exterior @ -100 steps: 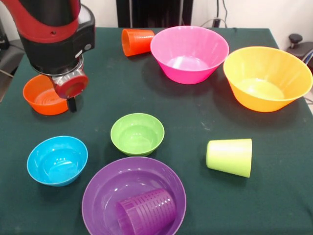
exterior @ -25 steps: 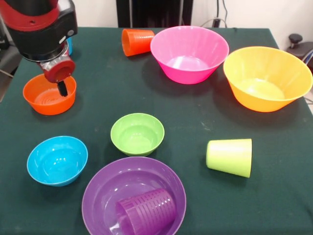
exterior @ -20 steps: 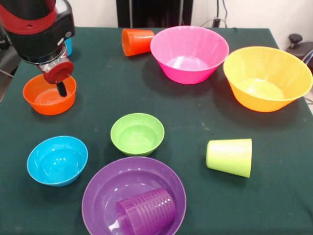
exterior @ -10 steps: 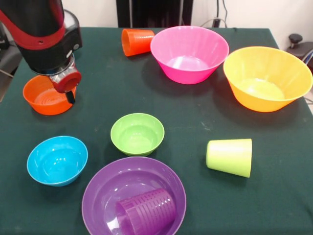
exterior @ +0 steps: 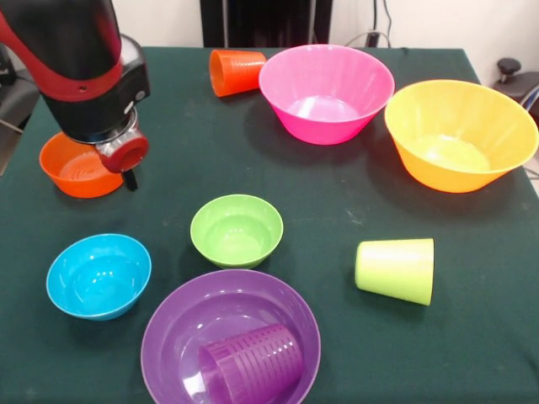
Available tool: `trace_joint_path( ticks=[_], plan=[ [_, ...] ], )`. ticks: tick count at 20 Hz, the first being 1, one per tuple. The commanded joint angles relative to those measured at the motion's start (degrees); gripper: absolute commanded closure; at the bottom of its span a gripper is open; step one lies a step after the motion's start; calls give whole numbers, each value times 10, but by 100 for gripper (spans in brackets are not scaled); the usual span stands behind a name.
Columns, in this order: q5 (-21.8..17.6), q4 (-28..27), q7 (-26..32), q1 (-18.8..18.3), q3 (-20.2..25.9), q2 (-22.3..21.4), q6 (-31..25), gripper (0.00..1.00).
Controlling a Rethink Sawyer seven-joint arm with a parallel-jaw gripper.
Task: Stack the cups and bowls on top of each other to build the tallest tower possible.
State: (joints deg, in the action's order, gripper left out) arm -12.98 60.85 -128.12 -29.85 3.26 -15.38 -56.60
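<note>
A robot lab or test room; green-clothed table [exterior: 337, 202], black pedestal [exterior: 261, 21], cables [exterior: 383, 29] against a plain wall.

Everything but the purple cup sits loose on the table. Small orange bowl [exterior: 77, 174] far left, blue bowl [exterior: 98, 275] and green bowl [exterior: 237, 230] upright nearer the camera. Purple cup [exterior: 251, 365] lies on its side inside the wide purple bowl [exterior: 181, 316]. Lime cup [exterior: 396, 270] and orange cup [exterior: 235, 71] are tipped over too. Big pink bowl [exterior: 327, 93] and yellow bowl [exterior: 460, 135] stand upright side by side.
</note>
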Motion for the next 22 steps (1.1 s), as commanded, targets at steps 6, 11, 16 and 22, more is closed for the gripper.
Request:
trace_joint_path(
  ticks=[6, 11, 16, 22],
  plan=[
    [-42, 9, 126, -2, 64, 45, 76, 0],
    [-48, 18, 137, -11, 66, 45, 87, 0],
    [-47, 21, 145, -18, 68, 45, 88, 0],
    [-49, 24, 147, -15, 67, 36, 78, 0]
  ],
)
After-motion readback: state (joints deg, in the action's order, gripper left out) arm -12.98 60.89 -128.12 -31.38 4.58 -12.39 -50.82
